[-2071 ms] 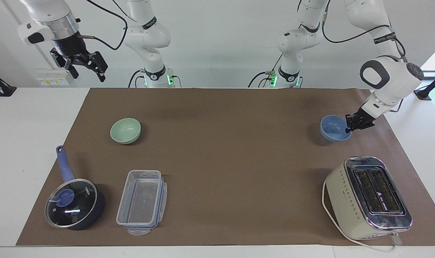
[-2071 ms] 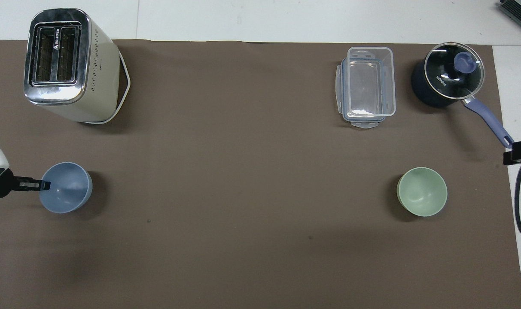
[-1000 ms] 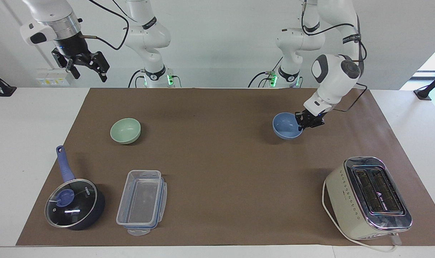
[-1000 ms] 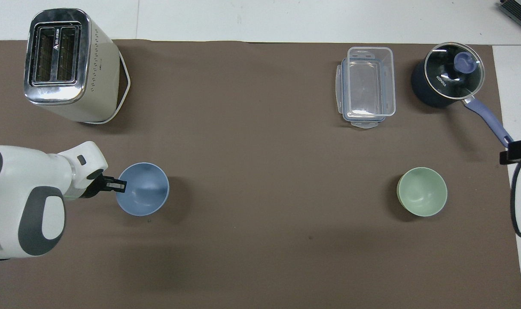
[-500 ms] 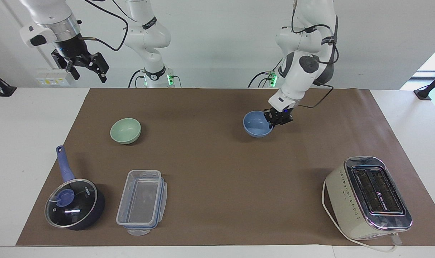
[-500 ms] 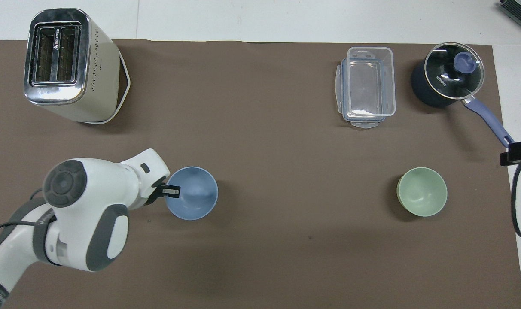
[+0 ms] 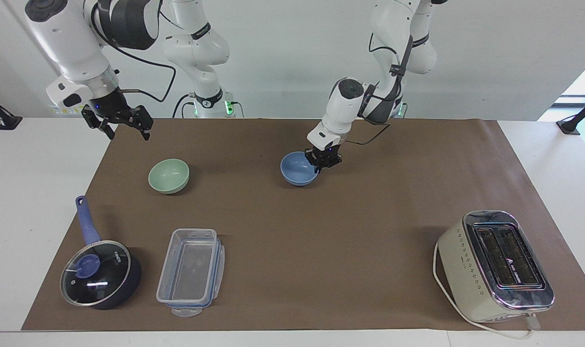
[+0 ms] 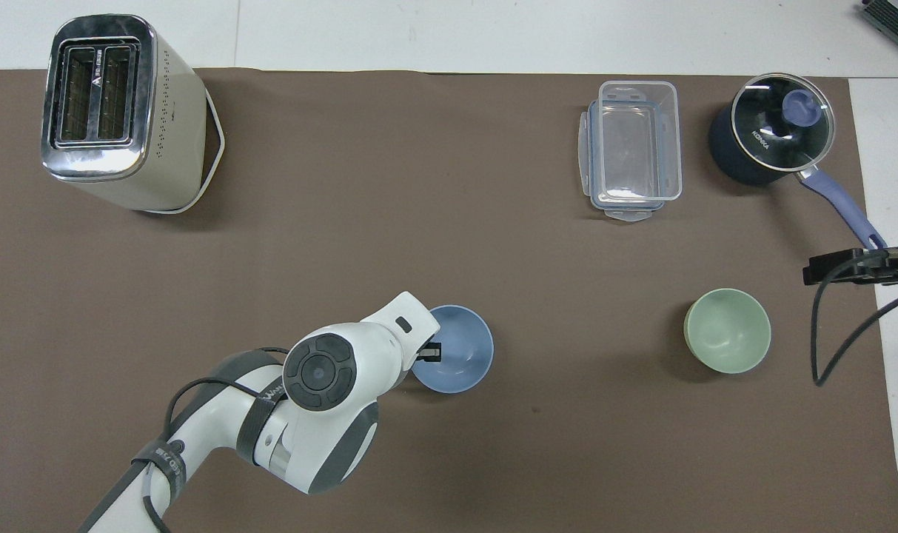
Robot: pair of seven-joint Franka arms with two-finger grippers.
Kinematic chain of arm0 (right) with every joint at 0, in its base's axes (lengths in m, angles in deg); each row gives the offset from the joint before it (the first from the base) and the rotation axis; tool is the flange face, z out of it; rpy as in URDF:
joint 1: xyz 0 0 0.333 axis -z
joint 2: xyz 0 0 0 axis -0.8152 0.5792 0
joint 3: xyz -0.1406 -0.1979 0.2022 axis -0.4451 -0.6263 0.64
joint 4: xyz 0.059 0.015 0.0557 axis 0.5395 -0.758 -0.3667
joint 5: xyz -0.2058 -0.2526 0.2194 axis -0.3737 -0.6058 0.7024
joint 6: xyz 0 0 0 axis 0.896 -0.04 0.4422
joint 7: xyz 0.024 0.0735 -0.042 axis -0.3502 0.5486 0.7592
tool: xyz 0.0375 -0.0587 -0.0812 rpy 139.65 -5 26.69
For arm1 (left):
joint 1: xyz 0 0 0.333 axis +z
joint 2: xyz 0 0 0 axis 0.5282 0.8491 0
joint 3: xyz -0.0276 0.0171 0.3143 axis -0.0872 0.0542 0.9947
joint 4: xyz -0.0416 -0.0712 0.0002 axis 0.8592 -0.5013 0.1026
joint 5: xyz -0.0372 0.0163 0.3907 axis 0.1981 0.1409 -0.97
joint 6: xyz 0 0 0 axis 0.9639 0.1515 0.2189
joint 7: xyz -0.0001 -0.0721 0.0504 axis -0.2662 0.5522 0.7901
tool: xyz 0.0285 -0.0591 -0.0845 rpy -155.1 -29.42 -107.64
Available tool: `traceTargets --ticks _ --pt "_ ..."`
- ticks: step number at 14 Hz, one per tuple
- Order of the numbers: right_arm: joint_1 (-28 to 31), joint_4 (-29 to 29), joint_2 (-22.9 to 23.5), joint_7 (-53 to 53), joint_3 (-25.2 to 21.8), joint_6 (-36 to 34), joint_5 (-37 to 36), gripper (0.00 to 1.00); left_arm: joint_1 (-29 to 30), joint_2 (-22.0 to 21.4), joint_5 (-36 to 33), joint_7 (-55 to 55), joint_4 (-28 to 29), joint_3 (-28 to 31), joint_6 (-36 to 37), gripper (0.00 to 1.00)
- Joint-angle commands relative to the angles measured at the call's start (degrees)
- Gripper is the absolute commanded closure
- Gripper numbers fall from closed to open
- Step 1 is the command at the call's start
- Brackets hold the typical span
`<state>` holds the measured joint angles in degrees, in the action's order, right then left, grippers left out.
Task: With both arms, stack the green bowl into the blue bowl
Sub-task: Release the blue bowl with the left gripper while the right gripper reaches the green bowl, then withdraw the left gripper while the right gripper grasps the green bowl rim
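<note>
Green bowl (image 7: 169,176) sits untouched toward the right arm's end of the bench (image 7: 292,270), well apart from the blue bowl (image 7: 298,169), which lies near the middle with the left end effector (image 7: 322,163) pinching its rim on the side toward the left arm's end. The right end effector (image 7: 123,124) hangs spread wide in the air over the mat's edge, near the green bowl but not touching it. A rim pinch is a thin hold — if the blue bowl is let go while tilted or dragging on the mat, it could rock or skid away from where the stack should land. The right arm's likely risk is closing on the green bowl off-centre, nudging it toward the saucepan (image 7: 99,273) or tipping it before it lifts.
</note>
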<state>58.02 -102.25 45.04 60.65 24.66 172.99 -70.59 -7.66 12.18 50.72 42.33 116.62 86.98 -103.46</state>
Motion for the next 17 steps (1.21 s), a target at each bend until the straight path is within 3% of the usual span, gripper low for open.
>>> traceTargets --ticks 1,2,4,6,10,15,17 --pt "0.97 -6.52 -0.81 2.68 0.06 6.07 0.38 0.0 -1.24 0.74 0.1 1.7 -0.83 0.97 0.25 0.63" --pt "1.15 -8.8 -0.54 2.85 0.06 8.52 0.38 0.0 -1.07 0.74 0.11 2.14 -0.83 0.97 0.34 0.39" --pt "1.41 -14.86 -0.54 3.64 0.06 15.1 0.46 0.0 -0.54 0.31 0.11 1.8 -1.27 1.06 1.83 0.34" --pt "2.55 -19.18 0.16 5.66 0.06 20.83 1.42 0.0 -0.19 -1.18 0.11 1.45 -2.41 1.58 4.36 0.0" --pt "5.28 -23.75 2.79 11.37 0.06 27.34 4.14 0.0 5.51 -5.31 -0.07 -5.83 -3.03 1.59 14.02 0.0" --pt "6.69 -26.92 3.41 15.68 0.06 29.2 5.12 0.0 13.33 -10.32 -6.65 -13.3 -3.46 1.59 20.02 0.0" --pt "7.04 -27.63 4.2 16.91 0.06 30.25 5.3 0.0 17.47 -11.21 -6.75 -19.53 -6.79 1.59 24.12 0.0"
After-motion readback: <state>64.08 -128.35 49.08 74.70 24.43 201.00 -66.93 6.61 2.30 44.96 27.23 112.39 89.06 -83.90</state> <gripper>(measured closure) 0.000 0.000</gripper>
